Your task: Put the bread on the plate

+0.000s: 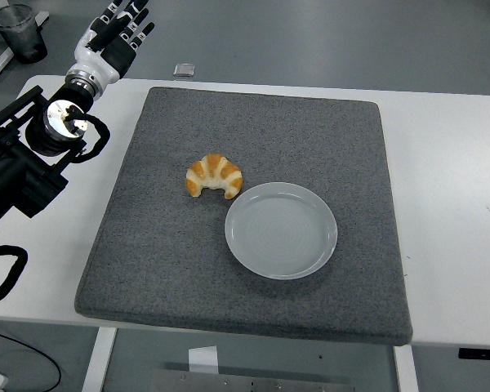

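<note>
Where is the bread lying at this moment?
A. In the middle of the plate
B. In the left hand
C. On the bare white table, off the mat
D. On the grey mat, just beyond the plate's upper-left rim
D: the bread lies on the grey mat beside the empty plate, while the left hand is far off at the table's back-left corner, holding nothing.
</note>
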{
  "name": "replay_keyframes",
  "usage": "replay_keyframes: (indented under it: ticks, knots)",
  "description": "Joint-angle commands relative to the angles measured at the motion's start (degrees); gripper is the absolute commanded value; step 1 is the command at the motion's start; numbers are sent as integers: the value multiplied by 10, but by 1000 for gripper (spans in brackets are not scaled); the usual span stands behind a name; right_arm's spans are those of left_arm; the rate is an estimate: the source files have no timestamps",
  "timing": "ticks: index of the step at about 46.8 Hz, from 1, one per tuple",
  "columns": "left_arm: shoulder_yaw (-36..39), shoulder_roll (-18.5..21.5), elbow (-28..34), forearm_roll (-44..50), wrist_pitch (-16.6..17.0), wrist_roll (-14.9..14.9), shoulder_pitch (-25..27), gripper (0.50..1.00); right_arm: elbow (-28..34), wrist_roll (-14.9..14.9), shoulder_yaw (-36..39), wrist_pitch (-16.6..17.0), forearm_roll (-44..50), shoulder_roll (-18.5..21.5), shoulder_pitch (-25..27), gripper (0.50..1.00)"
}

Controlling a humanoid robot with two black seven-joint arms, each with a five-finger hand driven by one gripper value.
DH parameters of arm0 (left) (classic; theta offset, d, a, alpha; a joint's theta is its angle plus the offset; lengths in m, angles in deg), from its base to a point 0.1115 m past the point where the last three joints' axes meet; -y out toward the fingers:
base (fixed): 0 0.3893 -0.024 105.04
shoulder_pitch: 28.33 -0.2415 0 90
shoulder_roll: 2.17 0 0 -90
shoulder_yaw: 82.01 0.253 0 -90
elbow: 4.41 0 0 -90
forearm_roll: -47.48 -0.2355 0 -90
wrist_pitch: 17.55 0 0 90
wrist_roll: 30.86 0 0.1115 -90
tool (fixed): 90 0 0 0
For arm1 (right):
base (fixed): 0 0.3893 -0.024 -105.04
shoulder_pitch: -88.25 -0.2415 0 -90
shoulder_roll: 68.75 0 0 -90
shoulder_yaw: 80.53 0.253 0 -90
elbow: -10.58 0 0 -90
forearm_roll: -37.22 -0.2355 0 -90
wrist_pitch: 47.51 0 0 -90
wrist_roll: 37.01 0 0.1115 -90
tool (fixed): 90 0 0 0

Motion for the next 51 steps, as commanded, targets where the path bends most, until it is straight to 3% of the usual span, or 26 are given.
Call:
replay_keyframes:
  ticks: [1,24,39,45,51]
  knots:
    - [0,0,0,0,0,0,0,1000,0,0,0,0,0,0,0,932]
    - [6,9,0,2,4,-6,6,1000,0,0,0,0,0,0,0,932]
    - [117,33,4,-9,-5,-6,47,1000,0,0,0,0,0,0,0,932]
    - [173,43,6,-99,-19,1,61,1000,0,0,-1,0,0,0,0,932]
    - [181,52,15,-275,-22,1,64,1000,0,0,0,0,0,0,-1,932]
